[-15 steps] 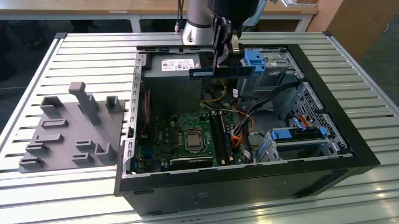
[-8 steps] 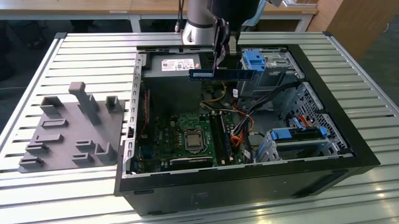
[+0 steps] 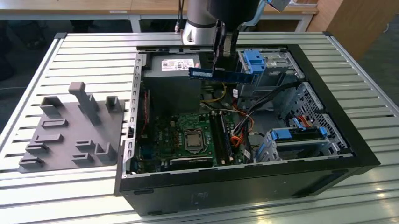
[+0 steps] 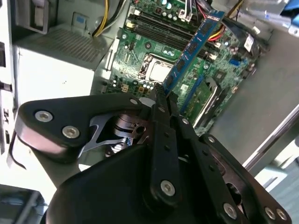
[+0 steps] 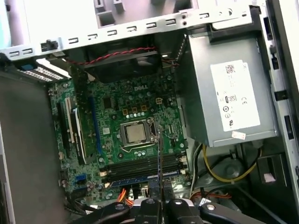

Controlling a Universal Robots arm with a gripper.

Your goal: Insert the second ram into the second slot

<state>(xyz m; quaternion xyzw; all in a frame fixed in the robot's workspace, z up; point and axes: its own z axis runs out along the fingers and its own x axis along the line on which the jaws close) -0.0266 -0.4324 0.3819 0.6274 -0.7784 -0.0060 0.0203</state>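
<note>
The second ram (image 3: 221, 74) is a thin blue stick held level above the open computer case (image 3: 349, 140), over its far half. My gripper (image 3: 218, 69) is shut on it from above. In the second wrist view the black fingers (image 4: 163, 135) pinch the middle of the second ram (image 4: 194, 51), which stretches out over the green motherboard (image 4: 154, 60). In the first wrist view the second ram (image 5: 159, 158) shows edge-on above the gripper (image 5: 159, 201), crossing the dark memory slots (image 5: 140, 165). A blue strip (image 5: 140, 179) lies along one slot; I cannot tell which is the second slot.
A grey power supply (image 3: 174, 65) fills the case's far corner. Blue drive brackets (image 3: 252, 60) and coloured cables (image 3: 240, 126) crowd the exterior view's right side. The processor socket (image 3: 192, 139) sits beside the slots. A grey holder block (image 3: 68, 130) stands on the slatted table (image 3: 93, 46).
</note>
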